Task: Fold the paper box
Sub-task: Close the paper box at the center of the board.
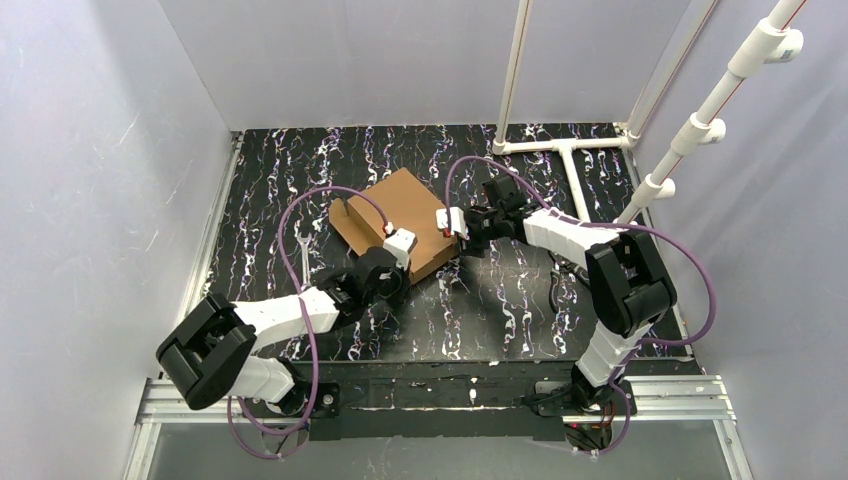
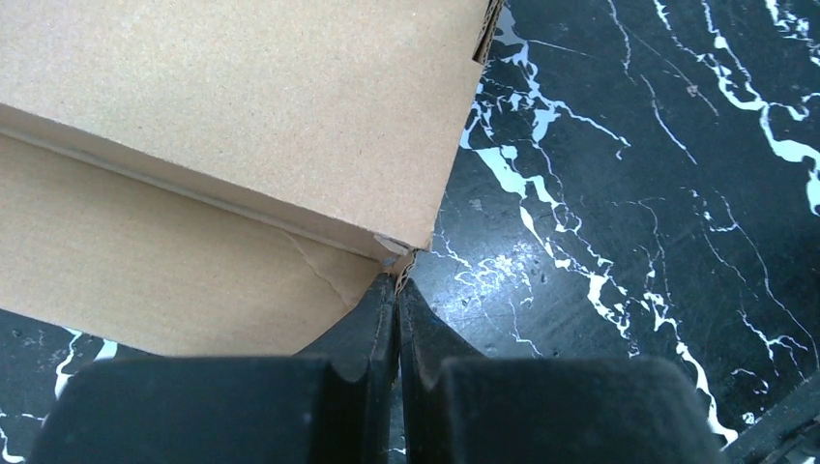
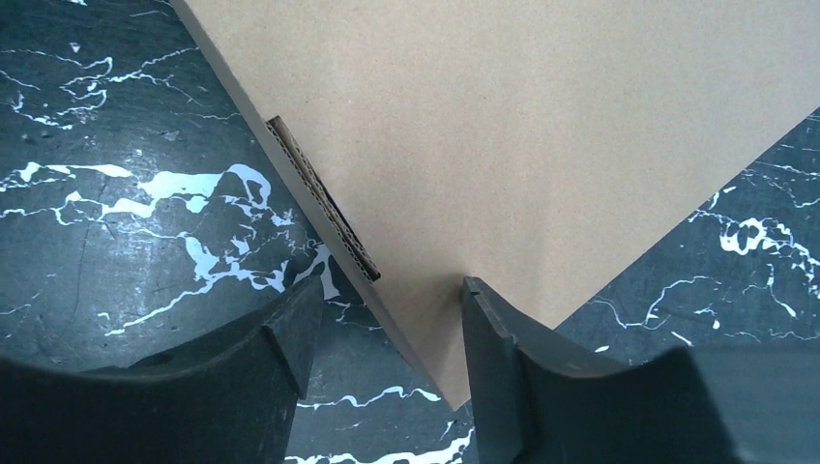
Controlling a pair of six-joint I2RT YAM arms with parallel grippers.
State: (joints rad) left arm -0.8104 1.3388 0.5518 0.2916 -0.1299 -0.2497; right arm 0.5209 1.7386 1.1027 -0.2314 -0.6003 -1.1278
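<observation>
1. Firstly, at the left, one white and black left arm (image 1: 270, 320) reaches toward the table's middle. Its left gripper (image 2: 396, 280) has its two black fingers (image 2: 358, 329) pressed together. Their tips touch the lower corner of the box and hold its thin cardboard edge between them.
2. Near the middle of the black table with white marble veins (image 1: 270, 190) lies one plain brown corrugated paper box (image 1: 400, 200). It is turned cornerwise, and one flap (image 1: 345, 215) stands up at its left side.
3. One corrugated tab edge (image 3: 319, 203) shows on the side wall of the box.
4. At the right, the right gripper (image 3: 389, 285) has its two fingers apart. One finger is beside the wall, over the table, and the other is over the top panel, so the box edge is between them, unclamped.
5. Behind the right arm stands one frame of white plastic pipes (image 1: 565, 150).
</observation>
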